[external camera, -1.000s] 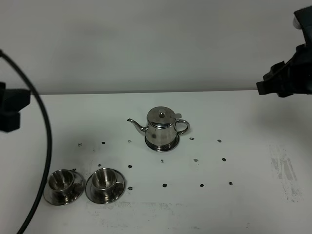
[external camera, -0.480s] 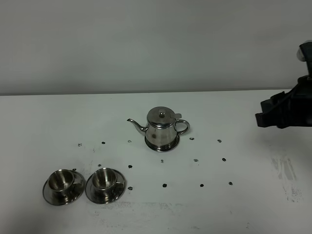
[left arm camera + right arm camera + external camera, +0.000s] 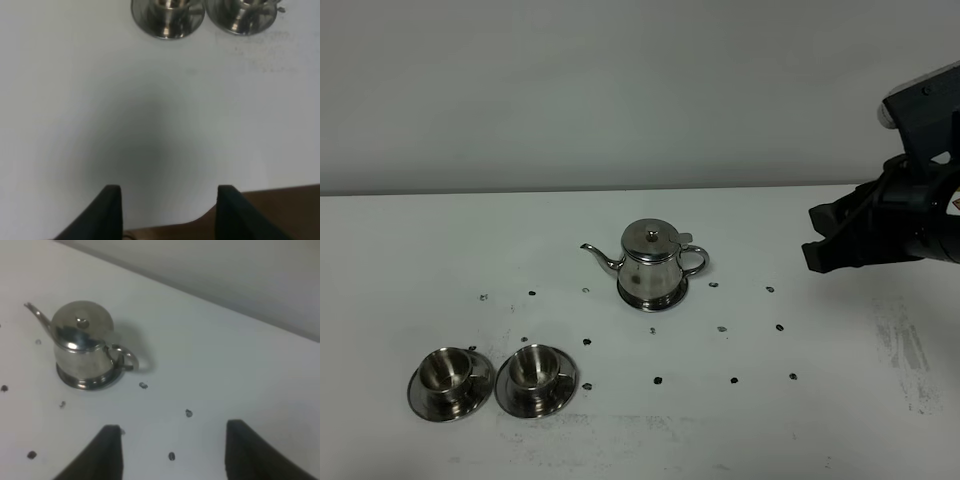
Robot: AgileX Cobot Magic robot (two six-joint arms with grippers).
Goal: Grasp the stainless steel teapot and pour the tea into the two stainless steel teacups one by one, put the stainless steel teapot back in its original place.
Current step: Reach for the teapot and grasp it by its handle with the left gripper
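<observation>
The stainless steel teapot (image 3: 652,265) (image 3: 82,347) stands upright mid-table, lid on, spout to the left and loop handle to the right. The two stainless steel teacups (image 3: 445,375) (image 3: 533,370) sit on saucers side by side at the front left; the left wrist view catches them too (image 3: 167,17) (image 3: 241,15). No tea is visible. My right gripper (image 3: 817,255) (image 3: 167,455) hangs open and empty to the right of the teapot, well apart from its handle. My left gripper (image 3: 165,215) is open over bare table near the front edge, far from the cups, and outside the exterior view.
Small dark specks (image 3: 722,328) are scattered over the white table (image 3: 800,420) around the teapot. A scuffed patch (image 3: 905,350) marks the right side. A plain wall rises behind the table's back edge. The brown table edge (image 3: 280,210) shows beside the left gripper.
The left arm and its black cable have left the exterior view. The right arm has come down and leftward toward the teapot. Teapot and cups have not moved.
</observation>
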